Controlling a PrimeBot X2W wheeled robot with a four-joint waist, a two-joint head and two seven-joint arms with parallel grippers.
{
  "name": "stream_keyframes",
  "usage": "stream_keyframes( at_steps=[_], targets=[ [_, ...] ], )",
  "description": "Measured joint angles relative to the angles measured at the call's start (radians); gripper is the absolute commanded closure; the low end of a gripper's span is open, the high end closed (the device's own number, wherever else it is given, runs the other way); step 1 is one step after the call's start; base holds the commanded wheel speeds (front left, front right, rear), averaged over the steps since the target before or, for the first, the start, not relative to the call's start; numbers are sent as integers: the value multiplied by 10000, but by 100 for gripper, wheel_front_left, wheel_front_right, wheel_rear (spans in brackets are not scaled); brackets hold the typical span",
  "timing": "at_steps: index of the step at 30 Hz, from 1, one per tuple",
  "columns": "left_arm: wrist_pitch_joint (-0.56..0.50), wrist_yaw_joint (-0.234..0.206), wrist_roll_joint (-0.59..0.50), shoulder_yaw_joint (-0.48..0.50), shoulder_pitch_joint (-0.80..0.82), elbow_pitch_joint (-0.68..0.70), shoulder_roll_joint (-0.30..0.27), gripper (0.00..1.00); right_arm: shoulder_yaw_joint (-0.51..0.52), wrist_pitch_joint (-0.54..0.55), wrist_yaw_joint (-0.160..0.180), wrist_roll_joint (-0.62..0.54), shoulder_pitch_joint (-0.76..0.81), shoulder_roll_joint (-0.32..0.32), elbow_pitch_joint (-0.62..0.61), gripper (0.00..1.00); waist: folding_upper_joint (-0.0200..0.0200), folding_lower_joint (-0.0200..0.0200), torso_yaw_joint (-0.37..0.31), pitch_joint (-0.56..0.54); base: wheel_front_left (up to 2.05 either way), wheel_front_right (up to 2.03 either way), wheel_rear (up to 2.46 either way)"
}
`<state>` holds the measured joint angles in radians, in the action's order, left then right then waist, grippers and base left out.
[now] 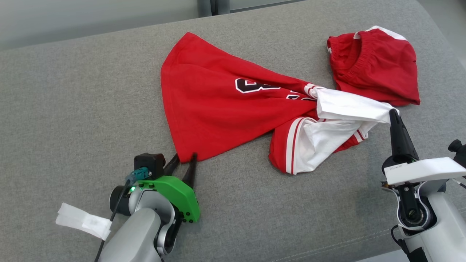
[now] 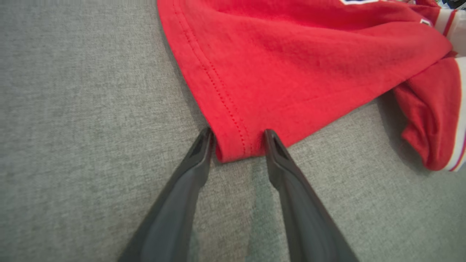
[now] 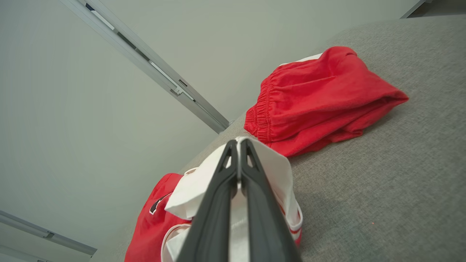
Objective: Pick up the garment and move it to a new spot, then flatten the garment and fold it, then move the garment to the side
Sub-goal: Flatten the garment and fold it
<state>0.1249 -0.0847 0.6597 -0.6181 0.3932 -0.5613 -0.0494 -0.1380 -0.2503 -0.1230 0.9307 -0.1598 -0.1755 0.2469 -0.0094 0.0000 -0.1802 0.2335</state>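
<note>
On the grey cushion [image 1: 72,109], the red and white garment [image 1: 211,105] lies in the middle, pulled into a twisted shape. Its white part is stretched toward the right gripper [image 1: 392,113], whose fingers [image 3: 225,171] are closed tightly on this white cloth. Nearer to the robot, the left gripper [image 1: 185,157] sits low at the hem corner of the garment with its fingers [image 2: 198,153] standing apart, one on each side of that corner, and a pair of red shorts [image 1: 378,65] lies at the far right, just beside the white part.
</note>
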Motion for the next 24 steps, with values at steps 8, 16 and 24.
stream_keyframes(
  at_steps=[8,16,24],
  targets=[
    [928,299,69,314,448,-56,25,100,288,-2,0,4,-143,-40,-138,100,0,0,112,-39,0,0,0],
    [1296,336,470,1626,850,648,59,100,1319,-17,0,222,-988,-234,-955,100,0,0,430,-340,0,0,0],
    [1310,405,579,3022,826,1871,-23,100,1735,-42,-2,109,-1209,-723,-1419,100,0,0,919,-733,0,0,0]
  ],
)
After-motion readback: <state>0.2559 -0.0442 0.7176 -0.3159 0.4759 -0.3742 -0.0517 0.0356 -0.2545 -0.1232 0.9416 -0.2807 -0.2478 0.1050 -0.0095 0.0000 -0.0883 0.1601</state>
